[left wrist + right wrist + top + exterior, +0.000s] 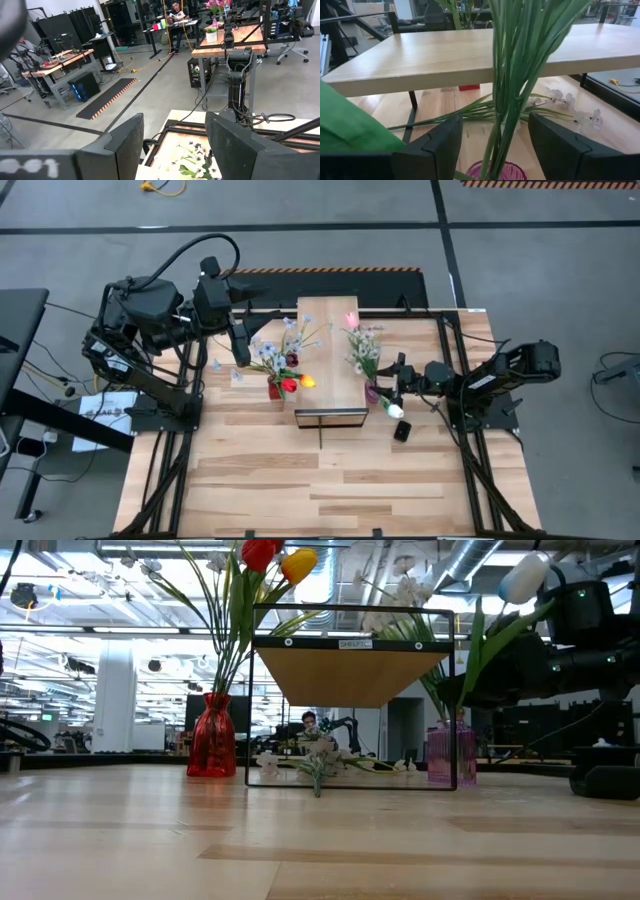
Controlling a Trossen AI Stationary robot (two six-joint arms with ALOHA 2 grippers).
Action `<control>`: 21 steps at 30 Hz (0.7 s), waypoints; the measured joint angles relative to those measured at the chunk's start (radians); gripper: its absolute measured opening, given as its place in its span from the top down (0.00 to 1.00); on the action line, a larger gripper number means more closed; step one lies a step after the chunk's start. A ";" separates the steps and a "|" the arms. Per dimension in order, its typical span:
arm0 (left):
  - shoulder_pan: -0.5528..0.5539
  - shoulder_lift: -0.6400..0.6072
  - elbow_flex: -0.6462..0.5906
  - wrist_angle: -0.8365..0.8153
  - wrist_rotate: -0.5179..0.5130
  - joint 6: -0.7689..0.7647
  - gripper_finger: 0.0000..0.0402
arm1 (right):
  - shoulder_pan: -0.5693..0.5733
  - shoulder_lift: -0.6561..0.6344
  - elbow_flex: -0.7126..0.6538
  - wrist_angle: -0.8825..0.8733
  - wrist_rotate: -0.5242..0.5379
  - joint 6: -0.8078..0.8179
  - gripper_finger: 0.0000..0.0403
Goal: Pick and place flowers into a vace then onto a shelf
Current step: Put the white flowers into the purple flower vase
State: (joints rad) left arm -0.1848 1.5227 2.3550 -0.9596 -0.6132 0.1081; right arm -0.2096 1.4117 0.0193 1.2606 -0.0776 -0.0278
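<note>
Rightward, right gripper [388,392] jaws apart beside pink vase [372,392] at shelf [328,365] edge; left gripper [240,352] agape.

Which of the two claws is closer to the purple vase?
The right. The right gripper sits just beside the purple vase, its open fingers straddling the green stems. The left gripper hangs across the shelf, near the red vase.

Grey floor [300,220], striped mat [107,97], workbenches [60,62] beyond.

Two vases, one red [274,389], one pink [372,392], one wooden shelf [328,355], two robot arms
</note>
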 joint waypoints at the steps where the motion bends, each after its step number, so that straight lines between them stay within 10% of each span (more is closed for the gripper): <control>1: 0.000 0.000 0.000 0.000 0.000 0.000 0.50 | 0.000 0.000 0.000 0.000 0.000 -0.002 0.46; 21: 0.000 0.000 0.000 0.000 0.000 -0.012 0.50 | 0.000 -0.130 0.000 -0.187 0.006 -0.044 0.50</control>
State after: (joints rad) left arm -0.1848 1.5227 2.3550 -0.9596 -0.6128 0.0963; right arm -0.2098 1.2818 0.0189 1.0735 -0.0719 -0.0722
